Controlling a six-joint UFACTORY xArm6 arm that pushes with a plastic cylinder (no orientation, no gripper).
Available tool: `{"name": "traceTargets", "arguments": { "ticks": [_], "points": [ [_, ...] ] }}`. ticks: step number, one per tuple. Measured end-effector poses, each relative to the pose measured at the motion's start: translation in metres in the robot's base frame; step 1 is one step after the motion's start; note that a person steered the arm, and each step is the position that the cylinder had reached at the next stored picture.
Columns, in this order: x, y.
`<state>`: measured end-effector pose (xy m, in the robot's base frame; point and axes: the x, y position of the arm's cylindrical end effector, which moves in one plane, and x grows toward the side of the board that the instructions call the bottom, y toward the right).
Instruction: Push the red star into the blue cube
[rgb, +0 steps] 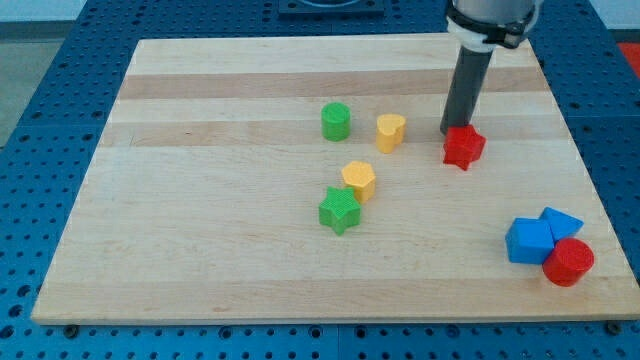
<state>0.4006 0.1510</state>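
The red star (464, 147) lies on the wooden board (200, 250) at the view's upper right. My tip (451, 131) touches the star's upper left edge, just above it in the view. The blue cube (528, 241) sits at the view's lower right, well below and to the right of the star. A blue triangular block (561, 223) rests against the cube's upper right, and a red cylinder (569, 262) touches its lower right.
A green cylinder (336, 121) and a yellow heart-like block (390, 131) stand left of the star. A yellow hexagon (359, 180) and a green star (339, 210) touch each other near the board's middle. The board's right edge (590, 200) runs near the blue cube.
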Motion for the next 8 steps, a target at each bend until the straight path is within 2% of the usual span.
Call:
{"name": "traceTargets", "arguments": {
  "ticks": [5,8],
  "points": [
    [0.102,0.008],
    [0.108,0.037]
  ]
}}
